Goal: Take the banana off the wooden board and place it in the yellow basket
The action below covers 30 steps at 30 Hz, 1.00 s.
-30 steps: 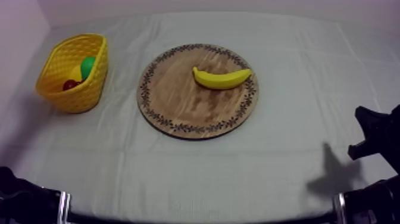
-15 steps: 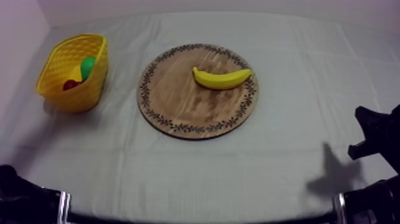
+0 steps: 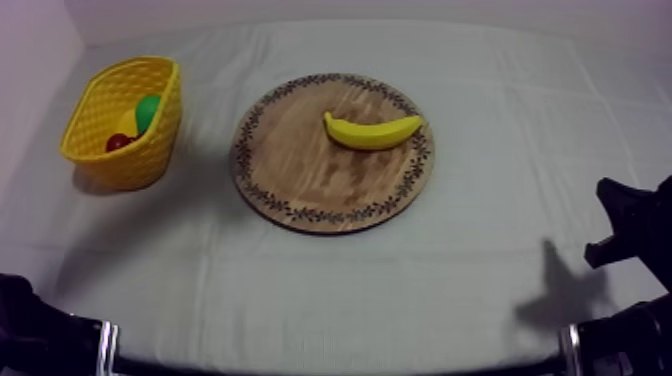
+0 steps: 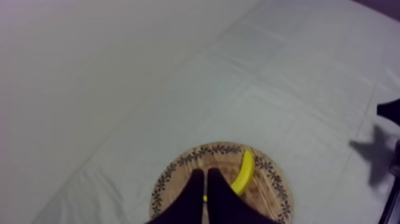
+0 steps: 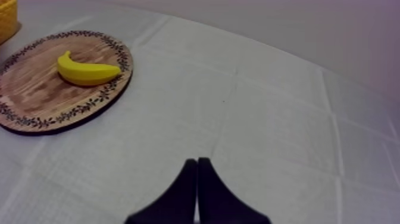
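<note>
**A:** How will the banana (image 3: 372,131) handle?

**B:** It's a toy, so I judge it light and stiff, with a smooth skin that may slide between hard fingers. It shouldn't bruise. I'd take it across the thick middle, square to the curve. At the tapering ends it could swing or squirt out

**A:** And the pincers?

**B:** Nearest first. The right pincer (image 5: 197,161) hangs over bare desk (image 3: 480,280), well off to the right of the wooden board (image 3: 300,170). Its two fingers are pressed together in a narrow wedge, holding nothing and touching nothing. The left pincer (image 4: 205,174) is likewise closed and empty, pointing toward the board from off its near left side. Either one would have to spread wider than the banana's middle before coming down

**A:** Where does the banana lie?

**B:** It lies flat on the board, toward the far right part, with one tip reaching the patterned rim and its belly turned toward the board's centre. Nothing has hold of it

**A:** And beyond that?

**B:** The yellow basket (image 3: 110,160) stands well to the left of the board, apart from it. A small red fruit (image 3: 117,142) and a green fruit (image 3: 148,108) are inside, so I'd lower the banana in gently
</note>
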Motion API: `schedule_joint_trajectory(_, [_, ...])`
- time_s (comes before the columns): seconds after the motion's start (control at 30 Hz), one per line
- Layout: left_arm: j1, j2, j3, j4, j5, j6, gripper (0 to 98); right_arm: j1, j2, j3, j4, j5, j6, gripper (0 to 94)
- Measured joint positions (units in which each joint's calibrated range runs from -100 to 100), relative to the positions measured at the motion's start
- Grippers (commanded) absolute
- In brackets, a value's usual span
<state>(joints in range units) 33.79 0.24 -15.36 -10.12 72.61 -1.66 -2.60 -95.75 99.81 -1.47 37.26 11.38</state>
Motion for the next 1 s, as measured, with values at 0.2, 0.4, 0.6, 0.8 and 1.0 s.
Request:
schedule_joint_trajectory(0.2, [1.45, 7.07, -1.04, -1.1, 0.27, -1.29, 0.0, 0.0, 0.0, 0.0, 0.0, 0.0, 0.0, 0.3])
schedule_joint_trajectory(0.4, [2.21, 14.02, -3.22, -1.6, 0.2, -2.96, 0.0, 0.0, 0.0, 0.0, 0.0, 0.18, 0.0, 0.3])
schedule_joint_trajectory(0.6, [2.79, 19.24, -5.46, -2.61, 0.17, -3.93, 0.0, 0.0, 0.0, 0.0, 0.0, 0.16, 0.0, 0.3])
schedule_joint_trajectory(0.8, [3.07, 21.1, -5.13, -2.8, 0.72, -4.79, 20.7, 0.0, 0.0, 0.0, 0.0, 0.16, 0.0, 0.3])
schedule_joint_trajectory(1.0, [2.63, 21.4, -4.92, -2.6, 2.72, -5.7, 70.0, 0.0, 0.0, 0.0, 0.0, 0.08, -0.03, 0.3])
